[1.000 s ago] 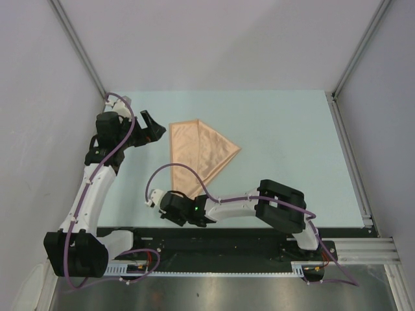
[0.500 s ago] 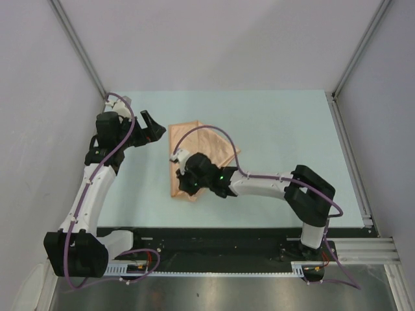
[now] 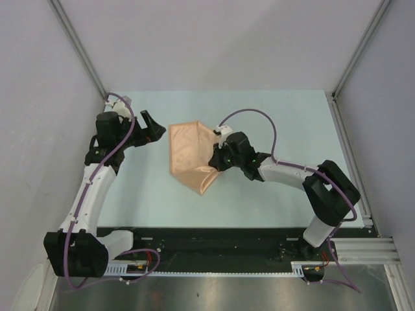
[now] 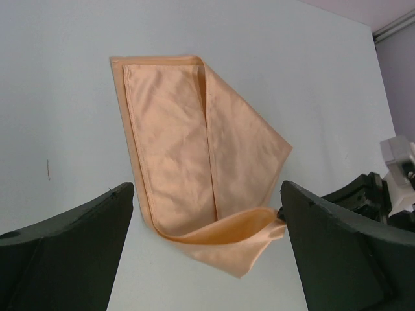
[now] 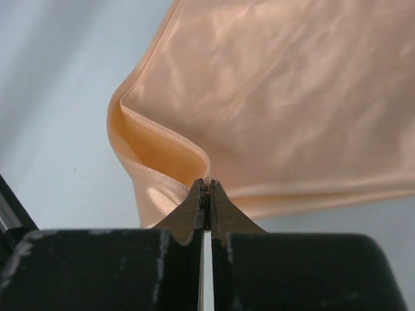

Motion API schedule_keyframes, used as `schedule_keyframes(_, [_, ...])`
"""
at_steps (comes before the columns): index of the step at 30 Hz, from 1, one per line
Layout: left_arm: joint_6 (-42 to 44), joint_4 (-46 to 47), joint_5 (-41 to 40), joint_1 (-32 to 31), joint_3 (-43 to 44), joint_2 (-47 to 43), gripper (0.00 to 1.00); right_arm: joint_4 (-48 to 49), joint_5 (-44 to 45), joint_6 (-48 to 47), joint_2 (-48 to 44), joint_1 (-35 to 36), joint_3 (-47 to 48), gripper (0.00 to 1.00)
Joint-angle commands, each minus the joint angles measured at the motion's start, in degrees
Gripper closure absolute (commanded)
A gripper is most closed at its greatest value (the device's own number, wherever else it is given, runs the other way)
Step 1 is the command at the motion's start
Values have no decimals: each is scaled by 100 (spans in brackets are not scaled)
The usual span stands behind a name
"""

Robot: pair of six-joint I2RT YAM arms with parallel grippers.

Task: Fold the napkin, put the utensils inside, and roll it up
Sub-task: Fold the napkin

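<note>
napkin (image 3: pixel 188 155) mid-counter (image 3: pixel 285 116), partly folded, front edge raised in a loose loop off the surface. right fingers (image 5: pixel 194 210) pinched tight on that edge's hem. left fingers (image 4: pixel 71 253) wide apart, holding nothing, just left of the cloth. Satin: prob. light, limp, slippery, so creases won't hold and layers may slide. Best grip at hems/corners, not mid-panel. No containers in view, no utensil visible either.

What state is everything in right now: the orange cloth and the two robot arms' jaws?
napkin: partly folded on the table, one edge lifted off it.
left gripper: jaws open, holding nothing, beside the napkin.
right gripper: jaws shut on the napkin's lifted edge.
</note>
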Motion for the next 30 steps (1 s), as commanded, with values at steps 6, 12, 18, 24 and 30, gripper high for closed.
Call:
schedule_keyframes(6, [-87, 180, 110, 47, -28, -114, 0, 636, -283, 71, -291, -819, -134, 100])
schedule_keyframes(12, [-87, 180, 110, 47, -28, -105, 1, 671, -336, 88, -71, -1276, -107, 100])
schedule_keyframes(18, [-96, 180, 119, 47, -28, -88, 0, 706, -414, 89, 245, -1575, -116, 100])
schedule_keyframes(24, [-96, 180, 119, 47, -28, -70, 0, 715, -415, 71, 623, -1672, -46, 100])
schedule_keyframes(30, [-96, 180, 110, 47, -37, -53, 0, 741, -362, 62, 799, -1733, 25, 100])
